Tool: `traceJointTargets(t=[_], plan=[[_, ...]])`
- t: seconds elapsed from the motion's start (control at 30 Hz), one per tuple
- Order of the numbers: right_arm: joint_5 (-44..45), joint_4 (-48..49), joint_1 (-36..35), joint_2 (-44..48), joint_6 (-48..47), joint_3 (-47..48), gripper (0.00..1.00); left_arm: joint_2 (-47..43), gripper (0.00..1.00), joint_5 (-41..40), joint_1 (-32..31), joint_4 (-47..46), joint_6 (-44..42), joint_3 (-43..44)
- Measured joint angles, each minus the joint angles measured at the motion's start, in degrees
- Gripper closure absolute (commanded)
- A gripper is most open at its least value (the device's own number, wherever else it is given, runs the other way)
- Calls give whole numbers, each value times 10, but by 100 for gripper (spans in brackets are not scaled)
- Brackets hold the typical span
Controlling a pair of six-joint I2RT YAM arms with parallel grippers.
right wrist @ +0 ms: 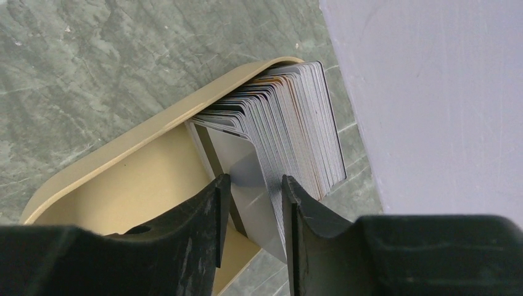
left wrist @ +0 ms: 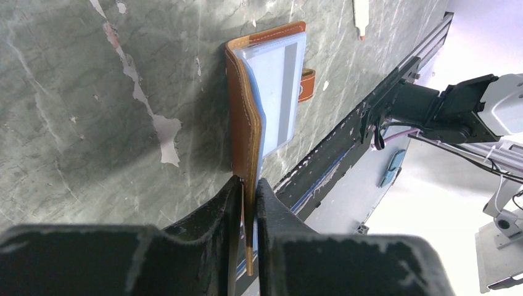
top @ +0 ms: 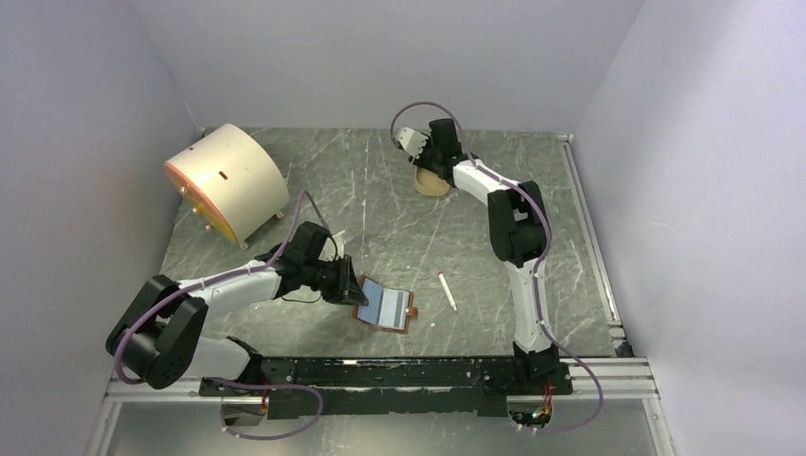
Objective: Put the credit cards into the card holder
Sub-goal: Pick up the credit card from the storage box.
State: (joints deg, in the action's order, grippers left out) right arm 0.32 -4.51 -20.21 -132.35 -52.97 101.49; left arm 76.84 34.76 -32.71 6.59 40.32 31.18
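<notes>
Where the credit cards point(right wrist: 296, 117) stand, they are packed on edge as a fanned stack at one end of a tan oval tray point(right wrist: 111, 166). The tray sits at the far side of the desk point(top: 380, 228), near the back wall. The right pincer point(right wrist: 254, 185) hangs over this stack with its fingers apart, one on each side of the foremost card, whose dark stripe shows beside the left finger. Whether either finger presses on that card cannot be told.

The card holder point(top: 384, 306) lies opened near the front edge of the desk, well apart from the tray, with its light blue inside facing up. Its snap tab point(left wrist: 306, 84) projects from the side away from the left arm. The left pincer point(left wrist: 248, 184) is clamped on the edge of the brown leather cover, with the fingers drawn together on the leather.

A thin white stick point(top: 447, 291) lies on the desk just beside the card holder, on its right. A large cream drum point(top: 226, 180) rests in the far left corner.
</notes>
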Motion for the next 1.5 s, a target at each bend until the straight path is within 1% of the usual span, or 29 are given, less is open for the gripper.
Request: traceJointTargets(t=[0.37,0.7,0.9,1.13,1.27,1.37,1.4,1.47,1.5], plan=[[-10,-6,3,9,-2,0,64,0,82,0,0,-9,1,0],[-10,-12,5,15,-7,0,63,0,82,1,0,-11,2,0],[-10,-16,6,15,-11,0,64,0,83,1,0,-12,2,-2],[-10,-30,9,21,-13,0,73,0,83,2,0,-12,2,-2],[-13,-35,11,26,-13,0,83,0,82,3,0,-12,2,-2],[-17,-40,12,29,-13,0,84,0,83,4,0,-12,2,-2],[-17,-41,12,30,-13,0,88,0,83,4,0,-12,2,-2],[-20,-43,12,30,-12,0,98,0,83,4,0,-12,3,-2],[-23,-45,12,31,-13,0,100,0,83,4,0,-13,4,-2]])
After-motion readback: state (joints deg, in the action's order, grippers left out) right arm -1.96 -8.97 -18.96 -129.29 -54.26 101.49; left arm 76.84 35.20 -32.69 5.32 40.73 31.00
